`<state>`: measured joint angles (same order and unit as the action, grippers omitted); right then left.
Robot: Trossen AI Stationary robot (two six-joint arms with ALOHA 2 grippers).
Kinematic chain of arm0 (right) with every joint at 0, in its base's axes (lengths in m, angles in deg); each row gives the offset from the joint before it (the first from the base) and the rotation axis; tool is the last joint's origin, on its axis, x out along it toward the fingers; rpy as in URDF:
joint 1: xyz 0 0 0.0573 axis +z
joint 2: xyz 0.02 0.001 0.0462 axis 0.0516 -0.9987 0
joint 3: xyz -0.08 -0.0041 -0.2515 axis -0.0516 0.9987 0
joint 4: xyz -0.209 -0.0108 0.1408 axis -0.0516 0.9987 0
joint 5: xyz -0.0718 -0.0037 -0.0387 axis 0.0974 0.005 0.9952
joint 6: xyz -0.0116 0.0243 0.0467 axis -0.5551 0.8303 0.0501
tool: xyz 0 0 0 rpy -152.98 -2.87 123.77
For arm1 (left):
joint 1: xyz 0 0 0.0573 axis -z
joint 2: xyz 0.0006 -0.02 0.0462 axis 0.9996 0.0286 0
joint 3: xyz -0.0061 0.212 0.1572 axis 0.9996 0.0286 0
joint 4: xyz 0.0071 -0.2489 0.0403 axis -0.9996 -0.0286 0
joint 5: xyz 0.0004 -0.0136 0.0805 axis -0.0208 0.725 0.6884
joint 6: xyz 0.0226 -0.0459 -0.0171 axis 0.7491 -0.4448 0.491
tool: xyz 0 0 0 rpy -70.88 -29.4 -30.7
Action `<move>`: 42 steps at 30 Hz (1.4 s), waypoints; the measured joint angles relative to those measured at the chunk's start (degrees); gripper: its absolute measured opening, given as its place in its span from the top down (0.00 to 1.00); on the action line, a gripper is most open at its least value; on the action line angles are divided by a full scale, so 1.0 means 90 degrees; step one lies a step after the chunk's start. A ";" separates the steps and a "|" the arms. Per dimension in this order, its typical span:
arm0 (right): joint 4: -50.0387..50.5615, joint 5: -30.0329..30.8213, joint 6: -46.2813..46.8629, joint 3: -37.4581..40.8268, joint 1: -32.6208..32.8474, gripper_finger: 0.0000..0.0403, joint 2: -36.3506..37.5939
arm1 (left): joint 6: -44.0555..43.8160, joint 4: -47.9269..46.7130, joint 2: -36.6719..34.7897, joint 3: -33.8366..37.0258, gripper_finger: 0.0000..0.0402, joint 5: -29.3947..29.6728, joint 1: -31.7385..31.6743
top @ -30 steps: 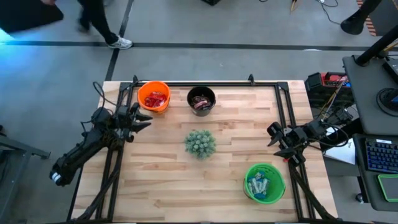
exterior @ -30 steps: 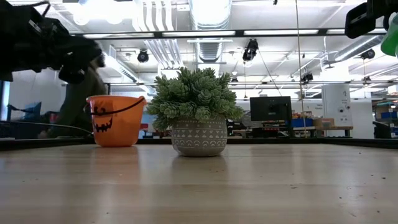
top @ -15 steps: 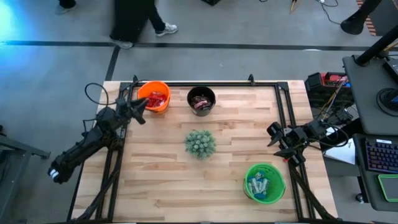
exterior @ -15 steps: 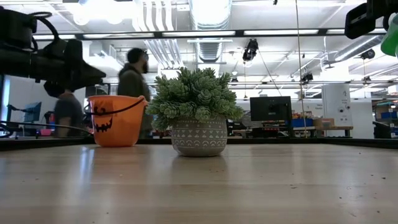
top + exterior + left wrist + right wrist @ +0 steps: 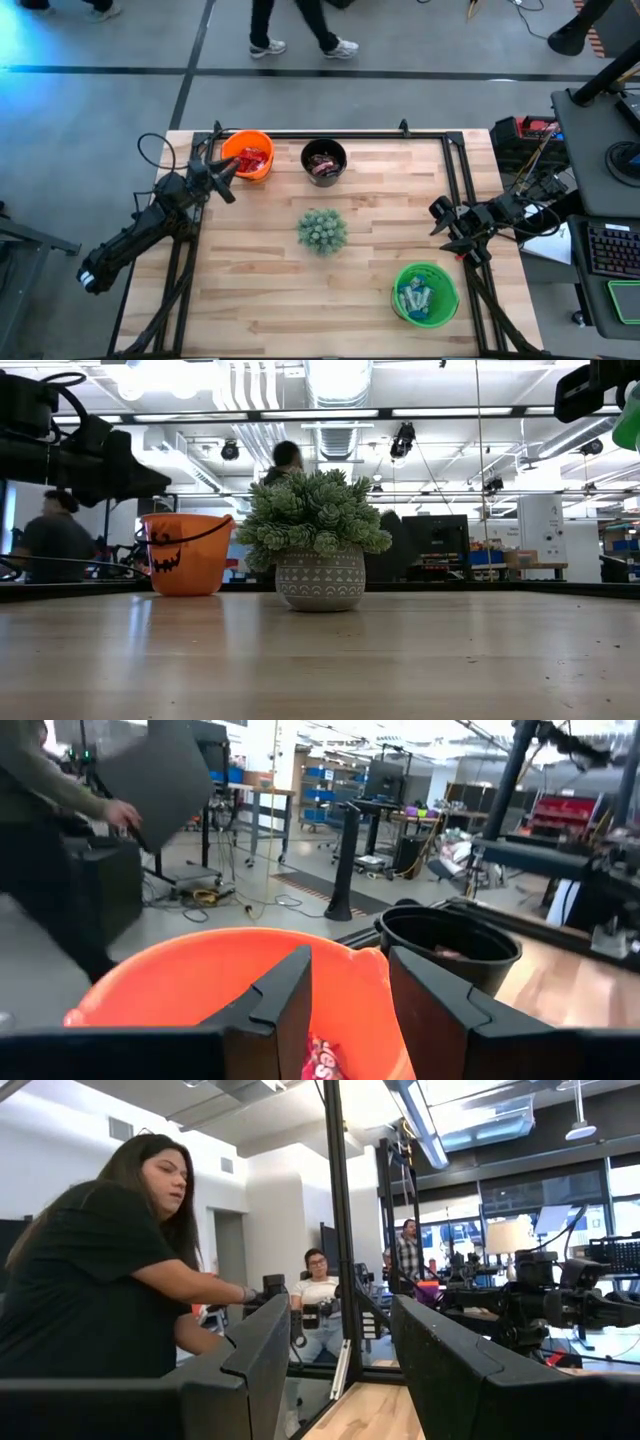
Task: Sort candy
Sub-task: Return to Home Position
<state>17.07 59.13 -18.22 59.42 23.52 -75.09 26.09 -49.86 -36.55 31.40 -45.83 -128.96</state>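
Observation:
The candy lies sorted in three buckets: red pieces [image 5: 248, 160] in the orange bucket [image 5: 247, 155], dark brown ones [image 5: 324, 165] in the black bucket [image 5: 324, 160], light blue ones [image 5: 415, 298] in the green bucket [image 5: 425, 292]. My left gripper [image 5: 228, 172] hovers level at the orange bucket's left rim, open and empty; the left wrist view shows the orange bucket [image 5: 200, 970] and a red candy [image 5: 325, 1065] past its gap [image 5: 345, 1010]. My right gripper [image 5: 438, 215] waits open and empty at the table's right side, just beyond the green bucket.
A spiky green plant ball in a grey pot [image 5: 321, 230] stands mid-table between the buckets. Black frame rails [image 5: 330, 133] run along the far and side edges. People walk on the floor beyond the far edge [image 5: 300, 25].
My left gripper has swung toward the table's far edge and turned, so that it now points at the orange bucket instead of across the table; it has kept still for the last half second. People behind the table have walked on.

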 joint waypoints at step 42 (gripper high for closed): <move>-0.0002 0.0000 -0.0009 -0.0001 0.0002 0.59 0.0000 | 0.0388 0.0067 0.0061 -0.0076 0.71 -0.0024 0.0019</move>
<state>17.04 59.13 -18.31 59.42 23.54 -75.09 29.58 -49.26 -36.00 30.72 -46.05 -128.78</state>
